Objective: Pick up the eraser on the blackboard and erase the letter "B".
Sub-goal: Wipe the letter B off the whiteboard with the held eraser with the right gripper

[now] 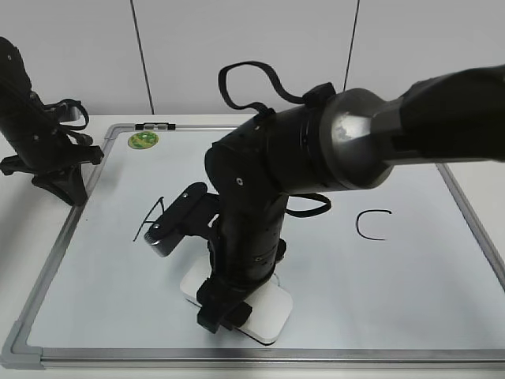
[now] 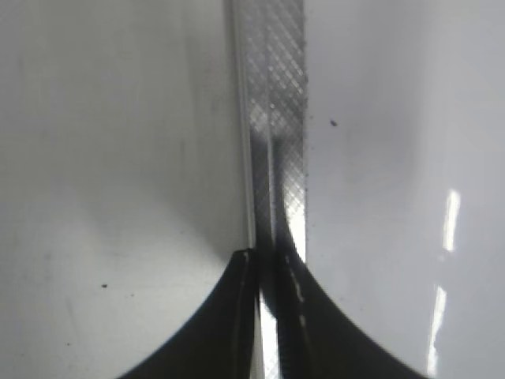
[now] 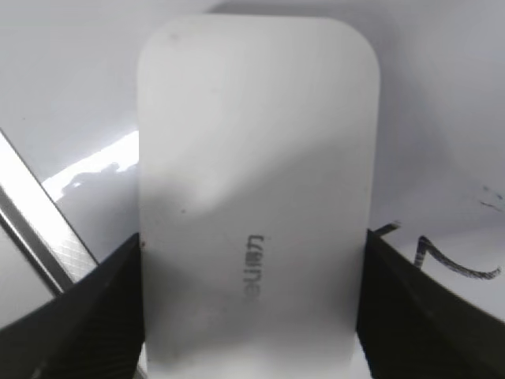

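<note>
Eraser [image 3: 256,205] is lying flat on the blackboard [image 1: 410,292] near its front edge, between A [image 1: 150,219] and C [image 1: 372,225]; right gripper [image 3: 252,308] is clamping its sides. Left gripper [image 2: 268,316] is sitting closed over the frame.

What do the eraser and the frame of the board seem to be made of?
The eraser looks like smooth white plastic with a matte finish: rounded corners, an even surface, small grey lettering on top. The frame of the board looks like grey metal, probably aluminium: it shines brightly and carries a fine cross-hatched texture in the left wrist view.
</note>
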Available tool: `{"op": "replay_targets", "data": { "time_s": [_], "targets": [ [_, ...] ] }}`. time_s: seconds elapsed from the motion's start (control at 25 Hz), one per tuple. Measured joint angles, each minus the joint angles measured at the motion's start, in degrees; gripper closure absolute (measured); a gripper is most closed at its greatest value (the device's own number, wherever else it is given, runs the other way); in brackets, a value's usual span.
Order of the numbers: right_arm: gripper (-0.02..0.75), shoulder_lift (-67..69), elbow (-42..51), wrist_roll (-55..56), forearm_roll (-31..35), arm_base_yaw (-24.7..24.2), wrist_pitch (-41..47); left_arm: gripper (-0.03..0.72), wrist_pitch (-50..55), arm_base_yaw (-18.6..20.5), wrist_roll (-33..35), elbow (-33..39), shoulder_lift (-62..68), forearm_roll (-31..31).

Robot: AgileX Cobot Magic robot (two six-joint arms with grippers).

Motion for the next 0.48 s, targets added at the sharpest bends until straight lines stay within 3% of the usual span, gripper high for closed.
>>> {"op": "replay_targets", "data": {
  "time_s": [0.24,0.48],
  "targets": [
    [0.198,0.43,-1.04,4.25,-3.46,-0.43,1.16,0.64,-0.12,0.0,0.0,0.0,0.12,0.0],
    [0.198,0.71,-1.36,6.18,-3.31,-6.28,-0.17,0.64,-0.44,0.0,0.0,0.0,0.12,-0.47]
  ]
}}
